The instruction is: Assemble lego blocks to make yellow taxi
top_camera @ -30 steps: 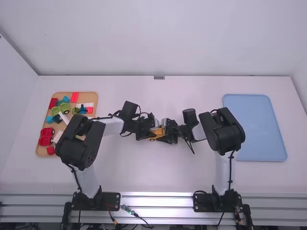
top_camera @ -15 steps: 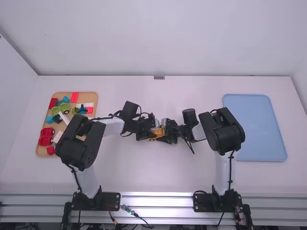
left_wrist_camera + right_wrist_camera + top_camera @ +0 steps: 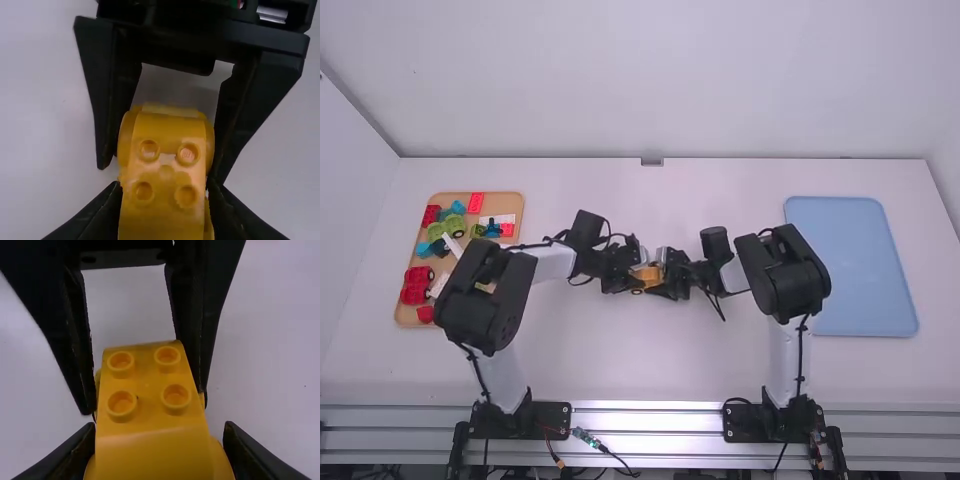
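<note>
Left pincer (image 3: 636, 278) lets go, right pincer (image 3: 669, 275) grips yellow blocks (image 3: 149, 380); round studs (image 3: 167, 356) show

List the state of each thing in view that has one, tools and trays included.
Left tool: part open, letting go of the yellow build.
Right tool: shut on the yellow build.
Yellow build: held by the right tool, some studs bare.
Wooden tray: holding loose blocks.
Blue tray: lying flat, partly hidden by the right arm.
</note>
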### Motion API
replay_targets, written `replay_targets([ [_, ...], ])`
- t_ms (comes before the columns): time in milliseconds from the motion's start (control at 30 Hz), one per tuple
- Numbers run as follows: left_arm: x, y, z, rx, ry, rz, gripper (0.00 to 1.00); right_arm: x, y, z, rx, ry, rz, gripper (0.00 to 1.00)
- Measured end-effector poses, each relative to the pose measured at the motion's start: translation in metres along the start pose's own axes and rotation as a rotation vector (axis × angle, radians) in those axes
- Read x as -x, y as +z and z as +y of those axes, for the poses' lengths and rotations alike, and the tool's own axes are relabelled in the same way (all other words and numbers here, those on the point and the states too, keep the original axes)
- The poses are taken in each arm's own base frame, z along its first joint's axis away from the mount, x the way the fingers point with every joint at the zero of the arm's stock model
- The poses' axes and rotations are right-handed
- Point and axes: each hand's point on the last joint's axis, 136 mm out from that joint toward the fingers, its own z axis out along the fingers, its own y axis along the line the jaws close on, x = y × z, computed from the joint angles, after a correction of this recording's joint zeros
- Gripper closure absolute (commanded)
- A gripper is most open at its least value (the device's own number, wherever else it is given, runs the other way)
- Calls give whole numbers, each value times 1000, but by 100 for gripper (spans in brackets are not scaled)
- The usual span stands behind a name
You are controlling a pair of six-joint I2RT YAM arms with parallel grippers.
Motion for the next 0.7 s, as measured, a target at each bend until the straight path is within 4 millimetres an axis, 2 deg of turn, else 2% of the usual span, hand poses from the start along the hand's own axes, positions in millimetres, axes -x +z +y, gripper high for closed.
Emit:
replay_targets([
  [133, -15, -17, 4, -5, -63, -7, 51, 0, 0, 0, -1, 0, 0, 67],
  [267, -27, -32, -2, -32, -101, -22, 51, 0, 0, 0, 0, 0, 0, 67],
  [400, -20, -49, -3, -28, -69, -57, 48, 0, 0, 0, -1, 1, 1, 66],
  [500, -12, -63, -1, -8, -44, -81, 44, 0, 0, 0, -1, 1, 1, 60],
  [533, -11, -66, -1, -4, -39, -87, 37, 0, 0, 0, -1, 1, 1, 57],
  [567, -11, -70, -2, -2, -30, -88, 14, 0, 0, 0, -1, 0, 1, 54],
  [600, -11, -73, -4, -5, -25, -89, 1, 0, 0, 0, -1, 1, 1, 52],
  [700, -15, -77, -6, -10, -23, -86, 1, 0, 0, 0, -2, 0, 1, 51],
])
